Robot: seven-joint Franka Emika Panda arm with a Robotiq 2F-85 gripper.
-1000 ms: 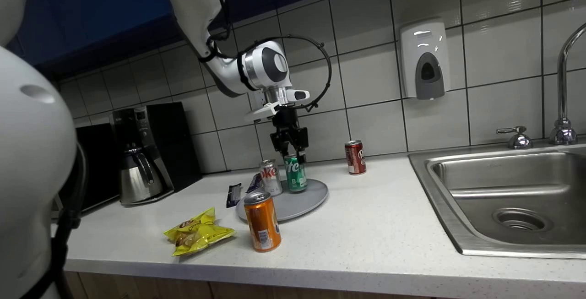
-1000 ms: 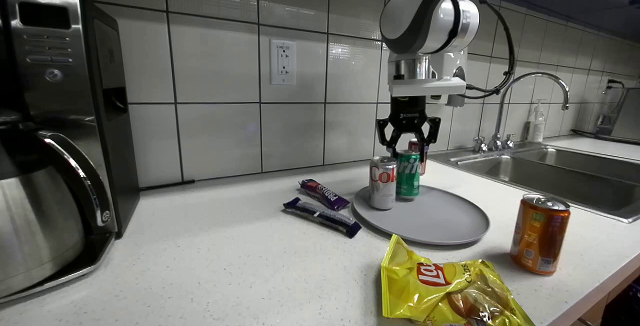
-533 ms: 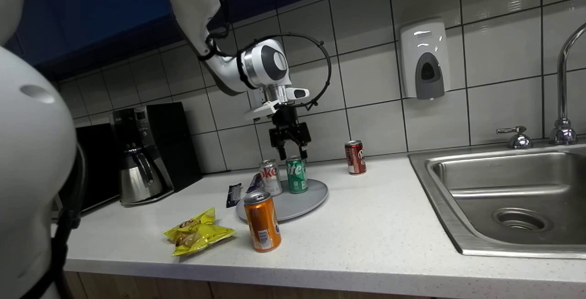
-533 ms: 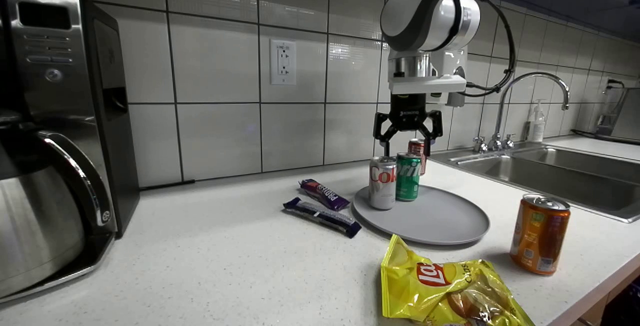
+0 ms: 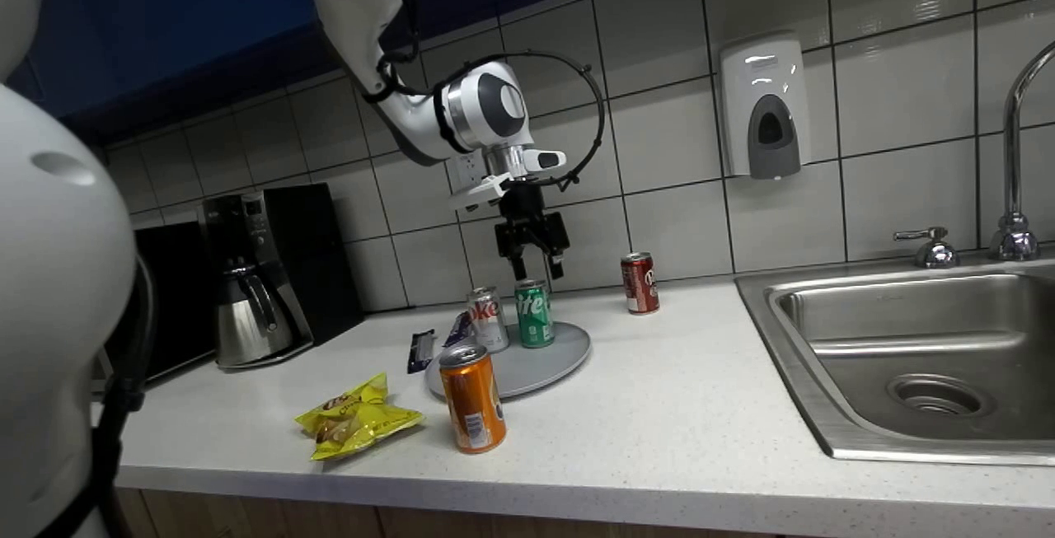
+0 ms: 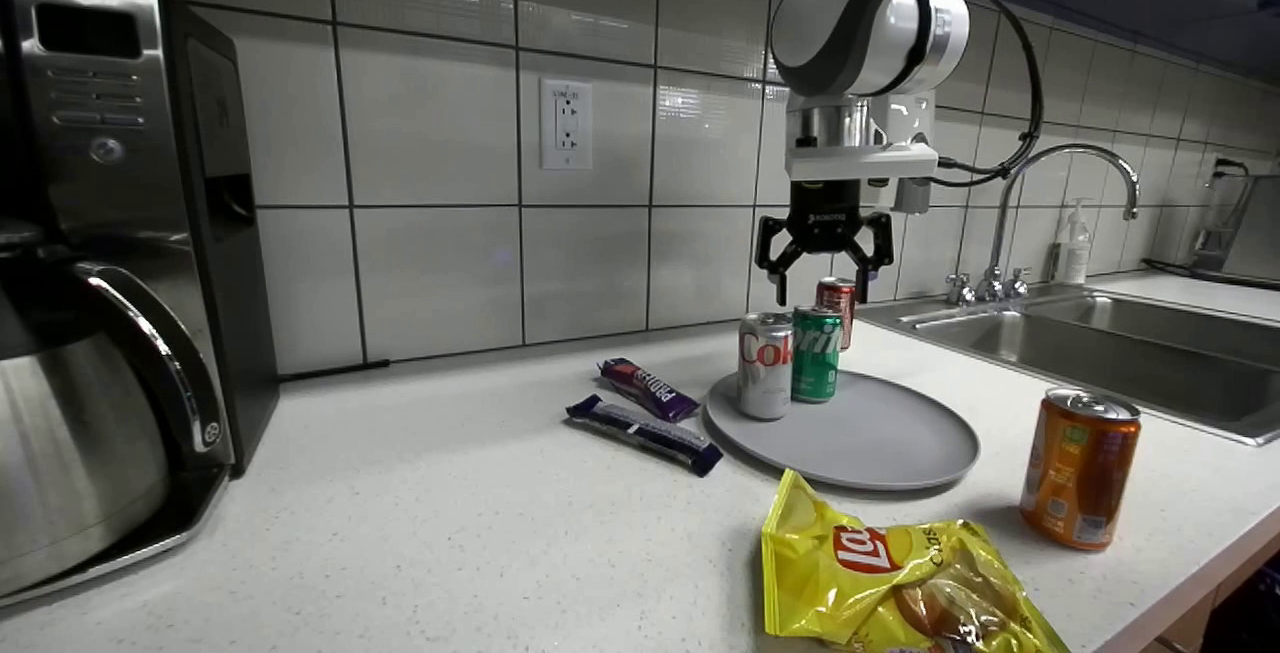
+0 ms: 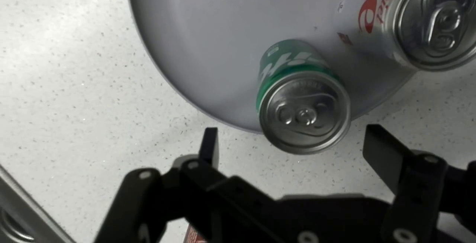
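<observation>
Green can (image 6: 816, 363), upright on the grey plate (image 6: 880, 438) and set towards the rim that faces the tiled wall (image 6: 430, 273), stands directly under the jaws I steer from a remote station. The jaws are spread wide and grip nothing; both exterior views show their tips just above its lid, and the wrist view shows bare space on either side of it. Height is my chief worry: with so little air under the tips, a sideways move made too low could clip the lid and topple the can, and a descent off line could press one jaw onto the metal. The silver can (image 6: 765, 366) stands near it on the same plate, a narrow gap between them, so a jaw swung to that side could knock one into the other. How full the cans are I cannot tell; empty ones would tip the sooner, and I judge the plate's rim too low to stop a roll. By the back edge of the surface (image 6: 430, 513), the red can (image 5: 640, 283) could be struck if I swept the jaws low towards the sink (image 5: 804, 373). Near the front edge, the orange can (image 5: 472, 398) stands apart from the plate, beside the yellow bag (image 5: 358, 423); were the plate shoved hard that way, it could drive the orange can off the surface.
</observation>
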